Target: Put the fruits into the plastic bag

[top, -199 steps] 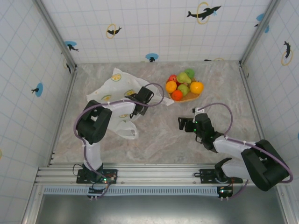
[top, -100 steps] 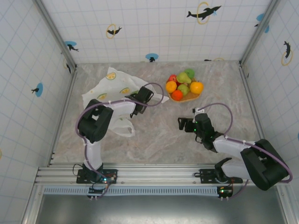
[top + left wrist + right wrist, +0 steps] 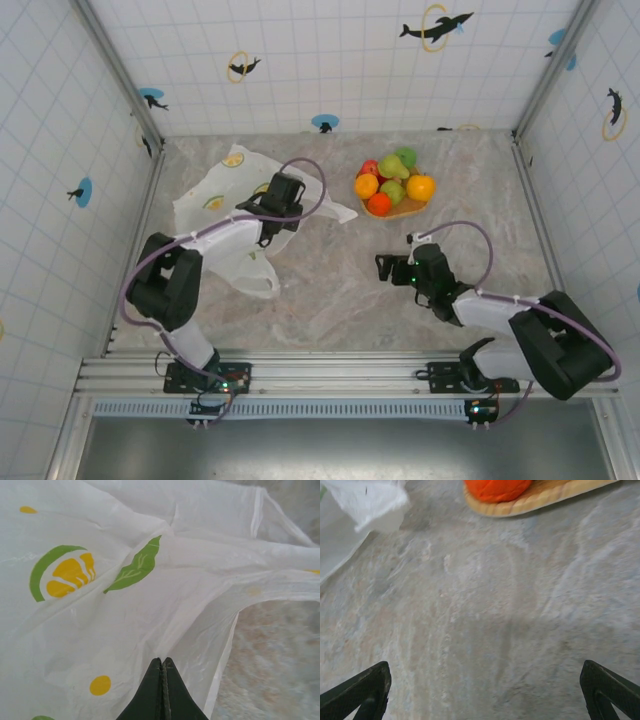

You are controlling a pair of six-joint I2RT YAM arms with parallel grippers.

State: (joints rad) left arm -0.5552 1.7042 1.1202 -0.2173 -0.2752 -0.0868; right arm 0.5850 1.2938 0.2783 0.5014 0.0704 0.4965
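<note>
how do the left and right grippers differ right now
The left gripper is shut, its fingers pressed together on the plastic bag; the right gripper is wide open and holds nothing. The left sits over the bag, the right over the table, short of the orange fruit on the tray. Both have dark fingers.

Overhead, close wrist views; plastic bag (image 3: 205, 185) shared

Bag (image 3: 215, 205) to the left, fruits (image 3: 392, 182) right
Fruits heaped on a tray (image 3: 410, 209), behind the right end effector (image 3: 383, 268); left end effector (image 3: 162, 667) on the bag.
</note>
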